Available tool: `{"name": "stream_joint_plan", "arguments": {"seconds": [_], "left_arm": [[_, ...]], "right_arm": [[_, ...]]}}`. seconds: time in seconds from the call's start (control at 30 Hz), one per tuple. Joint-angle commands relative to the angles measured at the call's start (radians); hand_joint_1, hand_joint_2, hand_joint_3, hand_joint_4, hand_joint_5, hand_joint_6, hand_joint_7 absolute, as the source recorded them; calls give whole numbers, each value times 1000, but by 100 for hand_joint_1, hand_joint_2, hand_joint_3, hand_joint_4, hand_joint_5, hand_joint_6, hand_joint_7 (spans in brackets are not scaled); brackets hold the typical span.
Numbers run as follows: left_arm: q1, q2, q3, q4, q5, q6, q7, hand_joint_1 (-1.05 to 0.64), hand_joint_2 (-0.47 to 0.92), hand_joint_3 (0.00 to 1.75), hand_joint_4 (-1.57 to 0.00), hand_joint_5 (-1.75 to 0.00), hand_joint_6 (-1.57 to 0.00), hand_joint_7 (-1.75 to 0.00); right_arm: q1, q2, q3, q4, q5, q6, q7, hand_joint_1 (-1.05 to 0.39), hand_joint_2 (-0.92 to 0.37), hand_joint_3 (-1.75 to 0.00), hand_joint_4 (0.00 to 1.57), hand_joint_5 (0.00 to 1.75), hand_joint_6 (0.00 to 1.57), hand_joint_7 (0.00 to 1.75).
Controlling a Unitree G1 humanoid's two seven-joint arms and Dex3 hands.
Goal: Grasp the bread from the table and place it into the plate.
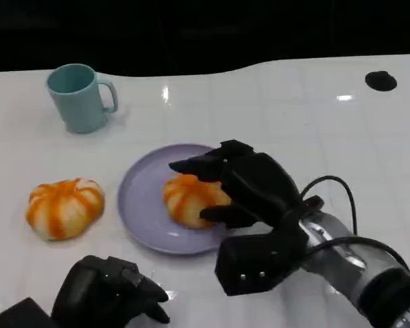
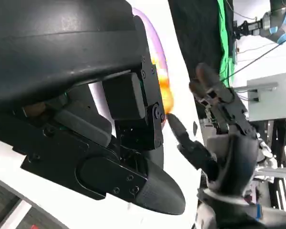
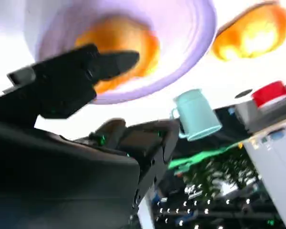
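An orange-and-white striped bread (image 1: 188, 198) lies on the purple plate (image 1: 140, 198) in the middle of the table. My right hand (image 1: 249, 181) arches over it from the right, fingers spread above the bread and thumb by its near side. In the right wrist view the bread (image 3: 128, 40) rests on the plate (image 3: 190, 43) beyond my fingers. In the left wrist view a fingertip of the right hand (image 2: 219, 124) reaches the bread's edge. A second bread (image 1: 63, 207) sits on the table left of the plate. My left hand (image 1: 106, 290) rests near the front edge, fingers curled in, holding nothing.
A teal mug (image 1: 78, 96) stands at the back left, well behind the second bread. A small black round object (image 1: 380, 80) lies at the far right back. Past the white table's far edge everything is dark.
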State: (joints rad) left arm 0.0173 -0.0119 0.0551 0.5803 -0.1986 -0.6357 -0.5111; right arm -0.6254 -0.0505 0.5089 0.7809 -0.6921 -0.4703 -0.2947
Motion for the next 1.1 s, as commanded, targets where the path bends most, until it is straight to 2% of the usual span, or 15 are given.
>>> {"name": "stream_joint_plan", "arguments": {"seconds": [0.03,0.4,0.57,0.63,0.77,0.93,1.1], "left_arm": [[-11,13,3,10,0,4,10,-105,89,0,-145,-63,-157,-23],[-18,11,4,19,-6,-4,3,-105,89,0,-145,-63,-157,-22],[-19,7,3,20,4,-12,13,-105,89,0,-146,-63,-157,-22],[-18,4,1,15,8,-7,20,-105,90,0,-146,-63,-157,-22],[-17,1,-3,10,9,-3,26,-105,90,0,-145,-63,-157,-22],[-15,0,-5,7,1,-3,22,-105,89,0,-145,-63,-157,-22],[-13,7,-5,4,2,-6,24,-105,90,0,-144,-63,-157,-21]], "right_arm": [[78,-47,-38,-108,72,5,83,-36,-92,-6,0,51,32,0],[221,-127,-102,-358,185,5,252,-41,-92,-10,3,53,30,0],[317,-168,-170,-450,279,-90,261,-35,-92,-11,22,62,45,8],[363,-181,-205,-486,342,-124,281,-33,-92,-12,35,69,55,12],[462,-211,-265,-552,514,-169,368,-27,-92,-16,48,80,67,17],[587,-238,-327,-617,687,-164,479,-21,-92,-19,58,86,79,21],[699,-227,-368,-696,807,-141,554,-14,-92,-23,67,84,88,22]]}}
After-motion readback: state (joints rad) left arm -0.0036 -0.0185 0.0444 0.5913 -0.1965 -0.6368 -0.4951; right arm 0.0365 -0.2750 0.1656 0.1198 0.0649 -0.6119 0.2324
